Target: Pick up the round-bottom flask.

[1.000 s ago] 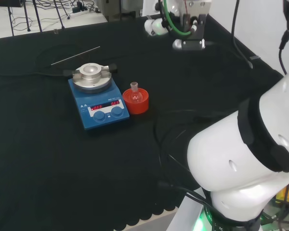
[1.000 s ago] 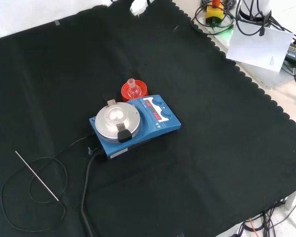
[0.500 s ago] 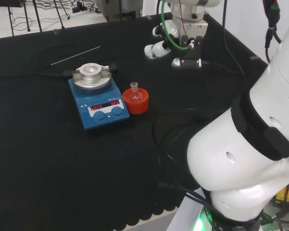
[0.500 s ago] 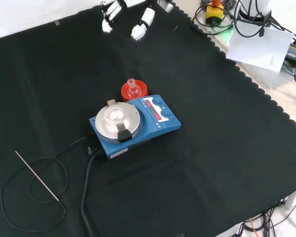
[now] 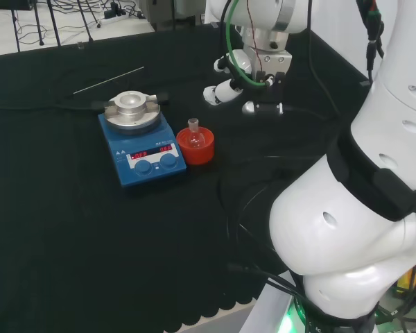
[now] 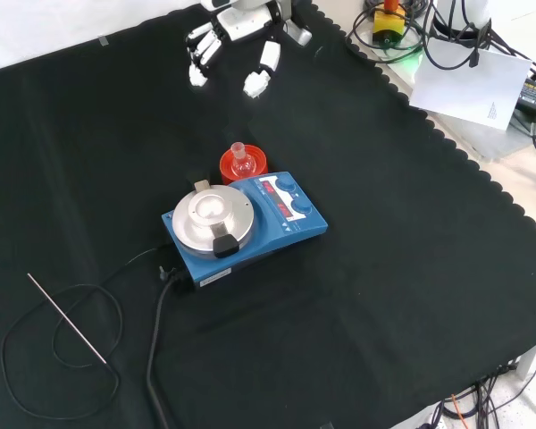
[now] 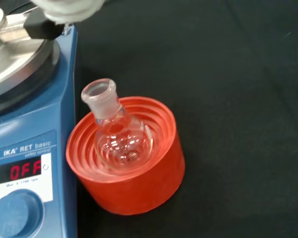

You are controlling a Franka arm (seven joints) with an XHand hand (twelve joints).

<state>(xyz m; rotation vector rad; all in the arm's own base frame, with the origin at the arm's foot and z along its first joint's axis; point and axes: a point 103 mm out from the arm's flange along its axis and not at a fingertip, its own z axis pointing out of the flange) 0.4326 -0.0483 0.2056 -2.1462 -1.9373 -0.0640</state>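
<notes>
Nearest in the front view: thin metal rod (image 6: 67,319) and looped black cable (image 6: 152,357) on the worktop (image 6: 411,268), well apart from the target, no threat. Next, blue stirrer plate (image 6: 246,225) with silver top disc (image 6: 213,213), display lit. Just behind it, touching or nearly touching its edge: red ribbed stand (image 7: 131,171) with the round-bottom flask (image 7: 116,136) seated in it, neck (image 7: 100,96) upright. Flask clear, small, looks empty.

Farthest: robot hand (image 6: 237,40) above the cloth, well apart from the flask, fingers (image 5: 218,94) released and spread, holding nothing. Approach stage, grasp not yet begun.

Risks, as judged:
- Stirrer plate sitting tight against the stand on one side; little room for a finger there. Likely knuckle strike on the blue housing or raised disc, shoving the whole cluster.
- Neck: straight-down closure could catch the rim off-centre and tip the flask out of the stand.
- Smooth round glass bulb: could squirt out of a pinch if fingers close low on the curve; neck the safer hold.
- Stand light and loose on cloth: may lift with the flask or slide if brushed.
- Clear glass hard to localise; misjudged height could mean pressing down on the rim.
</notes>
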